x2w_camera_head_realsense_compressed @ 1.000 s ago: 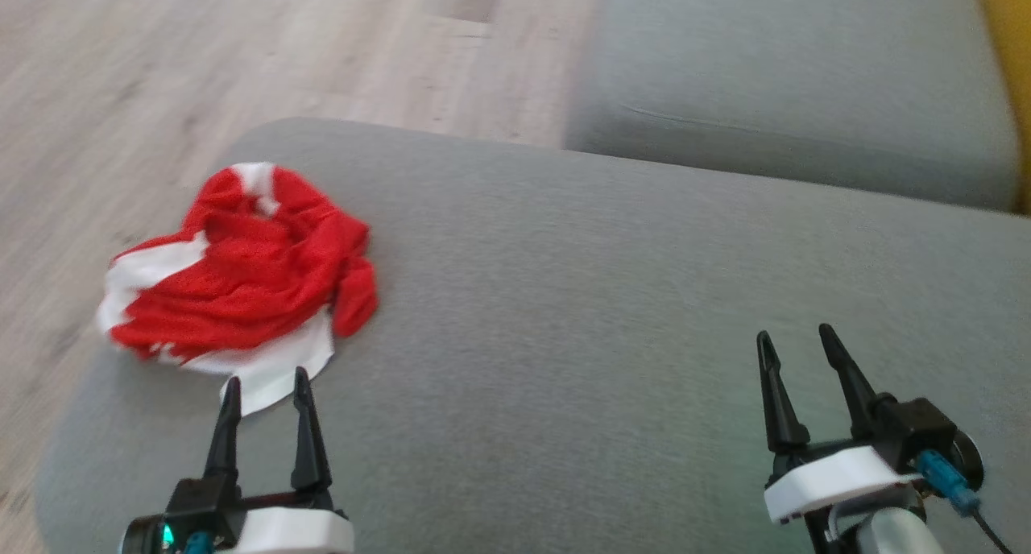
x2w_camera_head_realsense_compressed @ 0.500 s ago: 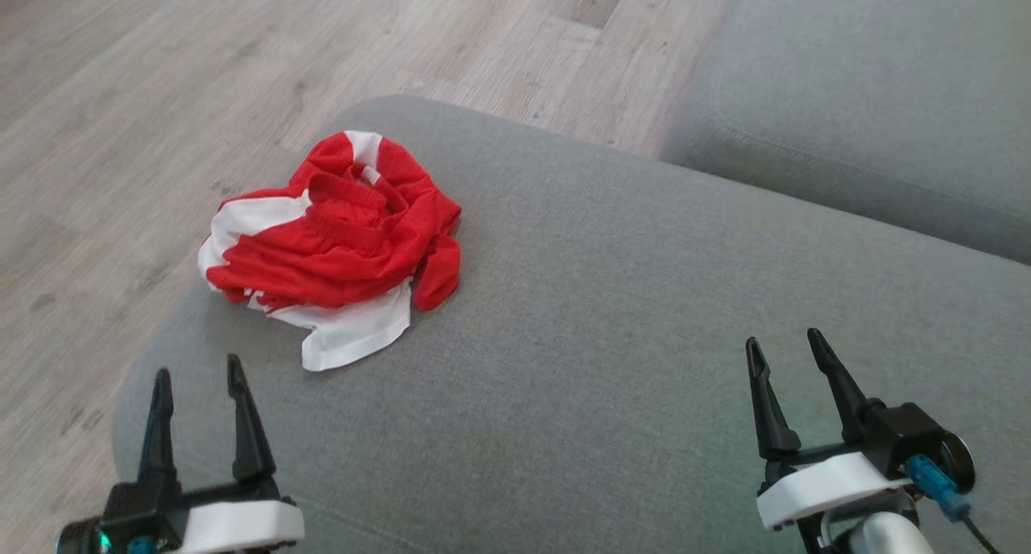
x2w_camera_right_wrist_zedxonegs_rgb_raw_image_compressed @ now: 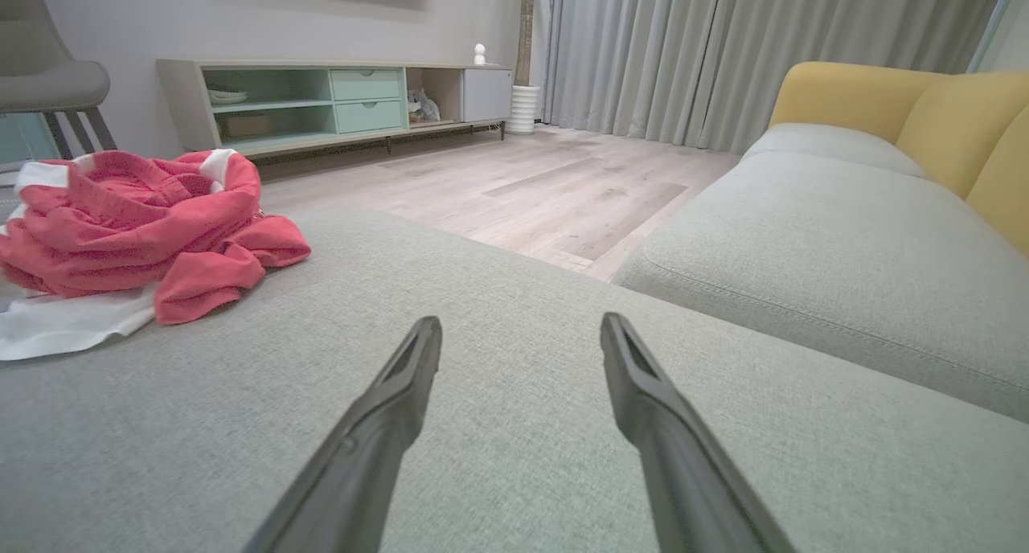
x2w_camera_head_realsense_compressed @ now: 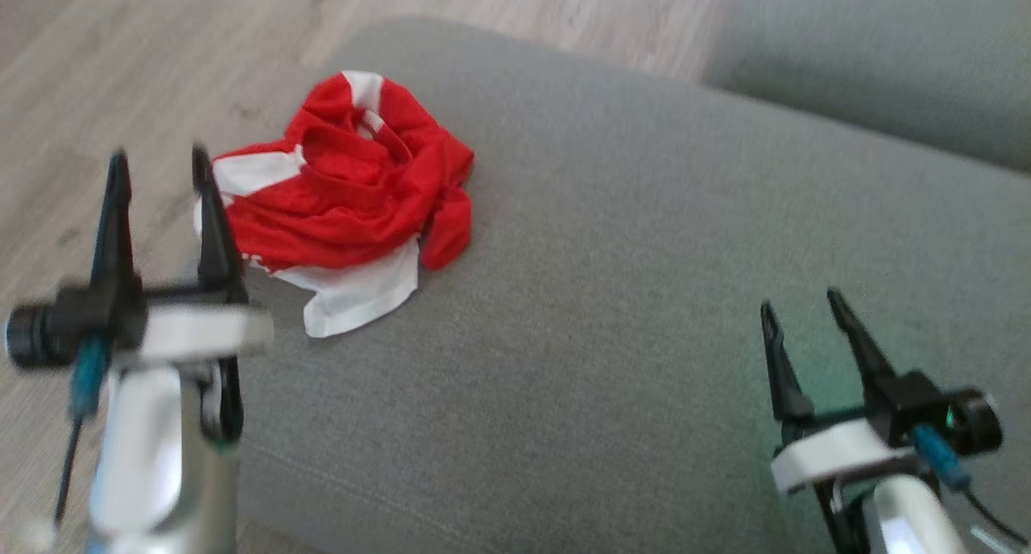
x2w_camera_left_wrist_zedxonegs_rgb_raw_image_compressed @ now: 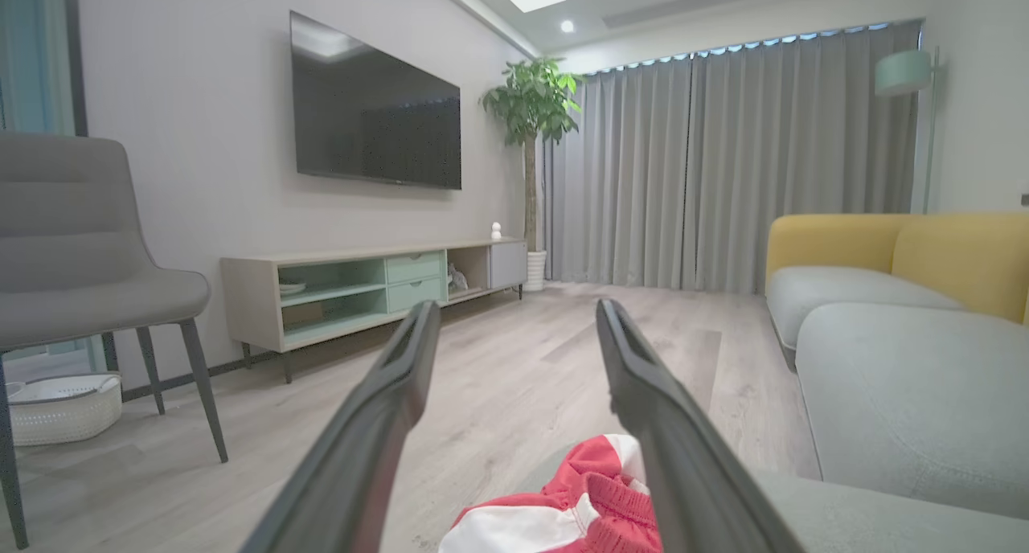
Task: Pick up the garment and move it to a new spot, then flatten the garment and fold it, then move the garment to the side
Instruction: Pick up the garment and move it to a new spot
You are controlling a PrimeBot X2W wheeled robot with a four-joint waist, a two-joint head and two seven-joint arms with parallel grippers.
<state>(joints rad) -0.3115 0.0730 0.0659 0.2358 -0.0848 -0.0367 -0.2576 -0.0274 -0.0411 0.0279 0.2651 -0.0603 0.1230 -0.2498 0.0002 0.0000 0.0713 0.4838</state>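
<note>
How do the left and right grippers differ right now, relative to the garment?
The left gripper hangs by the garment's left edge, near the cushion's corner; the right gripper sits far off over bare cushion. The garment lies just below the left gripper in its wrist view, but far aside in the right gripper's. Both are open and empty.

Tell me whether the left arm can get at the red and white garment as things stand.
Probably yes. The left gripper hangs open right beside the garment on the grey cushion, with nothing between them; it likely only needs to come down.
</note>
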